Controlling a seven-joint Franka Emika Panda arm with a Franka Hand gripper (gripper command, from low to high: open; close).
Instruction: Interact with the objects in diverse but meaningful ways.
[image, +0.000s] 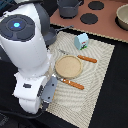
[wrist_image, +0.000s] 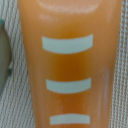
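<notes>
Arm sits low over the orange utensil handle (wrist_image: 70, 65) on the mat (image: 100, 75), likely grasp step; hand state unclear, next needs closing squarely.

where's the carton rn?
In the exterior view the carton stands at the placemat's far edge, beyond the round plate and just before the stove board.

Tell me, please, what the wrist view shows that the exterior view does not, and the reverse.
Only the wrist view shows the near utensil's orange handle close up, with pale bands across it. Only the exterior view shows the carton, the round tan plate, an orange-handled utensil on the far side of the plate, and the dark saucepan on the stove. Both show the woven mat.
</notes>
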